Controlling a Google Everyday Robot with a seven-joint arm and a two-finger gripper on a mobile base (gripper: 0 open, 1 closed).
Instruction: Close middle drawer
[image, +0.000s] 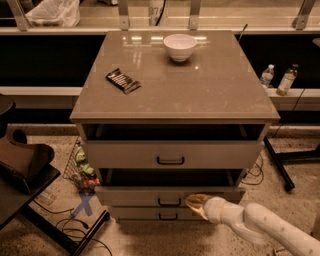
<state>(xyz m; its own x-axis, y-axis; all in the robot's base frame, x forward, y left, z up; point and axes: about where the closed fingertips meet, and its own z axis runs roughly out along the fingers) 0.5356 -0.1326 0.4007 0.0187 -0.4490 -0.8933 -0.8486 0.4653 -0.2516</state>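
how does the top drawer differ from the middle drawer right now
The middle drawer stands out farther than the top drawer. The top drawer's front looks taller, the middle drawer's shallower. The gripper is at the middle drawer's front, right of its handle; nothing is at the top drawer. Both are open, grey-beige, each with a small black bar handle.

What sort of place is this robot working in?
Likely a lab or test space, not a home: a lone drawer cabinet on speckled flooring, loose cables trailing over it, and bottles on a ledge behind. The gripper sits at the front of the middle drawer, right of its handle.
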